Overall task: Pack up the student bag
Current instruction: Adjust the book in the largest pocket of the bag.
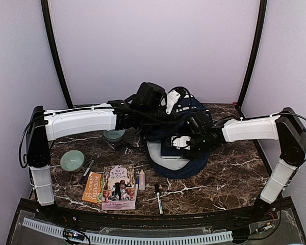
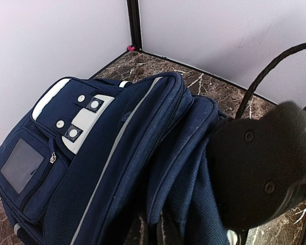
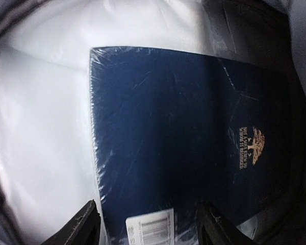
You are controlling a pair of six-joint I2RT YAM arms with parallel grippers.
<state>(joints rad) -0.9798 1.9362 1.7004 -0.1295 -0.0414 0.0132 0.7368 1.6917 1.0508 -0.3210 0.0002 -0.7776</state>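
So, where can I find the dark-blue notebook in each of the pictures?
Top external: the notebook lies at centre, inside the open student bag, just under the right hand.
Left wrist: not in it; only the bag's outside shows.
Right wrist: it fills the middle, barcode label at the bottom edge.
Shared landmark: the bag's white lining, under the notebook in the top and right wrist views.

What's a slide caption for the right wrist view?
Open right fingers above a dark-blue notebook lying inside the student bag.
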